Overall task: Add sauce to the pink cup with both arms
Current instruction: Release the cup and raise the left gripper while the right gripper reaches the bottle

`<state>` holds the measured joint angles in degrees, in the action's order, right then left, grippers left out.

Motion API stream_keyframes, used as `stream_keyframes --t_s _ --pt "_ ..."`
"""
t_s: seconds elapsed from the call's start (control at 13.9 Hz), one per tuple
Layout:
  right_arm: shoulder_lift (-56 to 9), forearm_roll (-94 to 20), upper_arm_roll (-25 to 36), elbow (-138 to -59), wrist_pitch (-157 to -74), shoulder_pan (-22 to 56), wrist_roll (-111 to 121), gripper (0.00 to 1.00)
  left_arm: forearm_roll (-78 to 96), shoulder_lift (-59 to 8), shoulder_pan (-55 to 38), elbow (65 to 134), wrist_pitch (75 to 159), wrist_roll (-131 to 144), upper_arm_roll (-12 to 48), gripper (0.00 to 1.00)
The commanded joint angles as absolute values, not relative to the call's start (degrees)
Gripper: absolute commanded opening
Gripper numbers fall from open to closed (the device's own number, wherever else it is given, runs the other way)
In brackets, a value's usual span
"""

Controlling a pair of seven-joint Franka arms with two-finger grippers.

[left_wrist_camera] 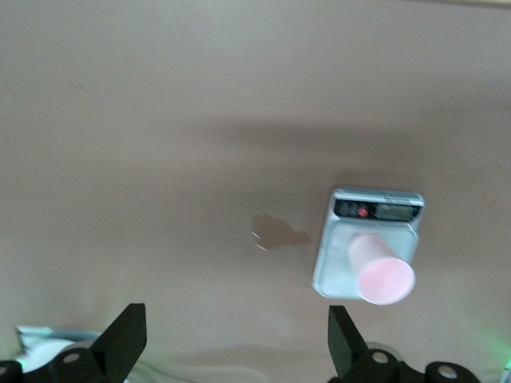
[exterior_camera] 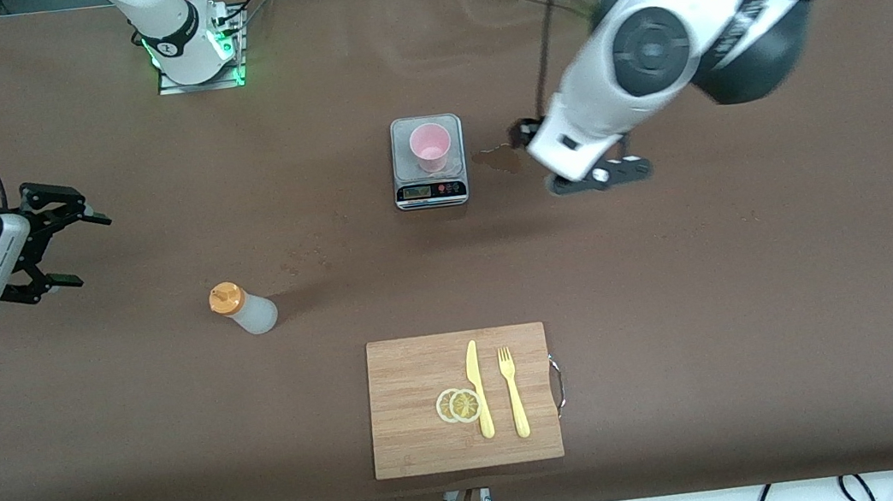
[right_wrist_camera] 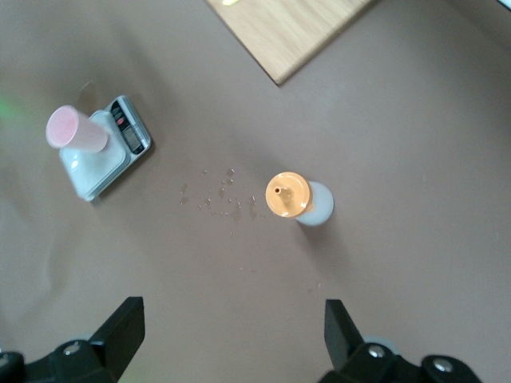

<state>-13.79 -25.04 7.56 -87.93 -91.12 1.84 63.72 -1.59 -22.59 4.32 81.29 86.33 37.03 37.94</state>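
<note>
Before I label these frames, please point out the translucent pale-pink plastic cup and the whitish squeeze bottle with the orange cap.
pink plastic cup (exterior_camera: 430, 147): front view, on its inner wall.
squeeze bottle (right_wrist_camera: 290, 196): right wrist view, on its orange cap.

— What's on the counter (exterior_camera: 762, 286)?
— Brown cover, wall to wall. Scale (exterior_camera: 430, 179) near the middle, wet stain (exterior_camera: 497, 159) just beside it toward left arm's end.
— Rest?
— Sauce bottle (exterior_camera: 245, 309) upright, nearer front cam, toward right arm's end. Wooden cutting board (exterior_camera: 416, 410) nearest the cam.
</note>
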Motion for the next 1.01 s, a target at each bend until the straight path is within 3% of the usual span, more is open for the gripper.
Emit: stream_keyframes --t_s 0.0,0.29,0.43,0.5,0.94 --pt "-17.4 -31.1 7.2 -88.0 -89.9 -2.5 77.5 1.0 -1.8 -15.5 1.2 83.8 85.4 21.6 26.9 1.0" --pt "-25.3 -39.5 7.2 -88.0 -88.3 -6.8 97.1 1.0 -1.8 -7.0 -2.6 90.7 90.8 6.5 9.6 1.0" --pt "-31.2 -45.8 7.2 -88.0 -87.0 -8.6 106.5 1.0 -1.7 0.8 -2.7 100.1 97.1 4.1 4.7 1.0" --pt "-33.6 -49.0 7.2 -88.0 -87.4 -8.8 111.1 1.0 -1.7 3.2 -2.6 102.3 96.9 4.4 4.5 1.0" --pt "-44.7 -61.2 6.9 -87.8 -87.3 -7.6 127.1 1.0 -1.7 1.3 -2.2 98.7 93.3 3.3 4.7 1.0"
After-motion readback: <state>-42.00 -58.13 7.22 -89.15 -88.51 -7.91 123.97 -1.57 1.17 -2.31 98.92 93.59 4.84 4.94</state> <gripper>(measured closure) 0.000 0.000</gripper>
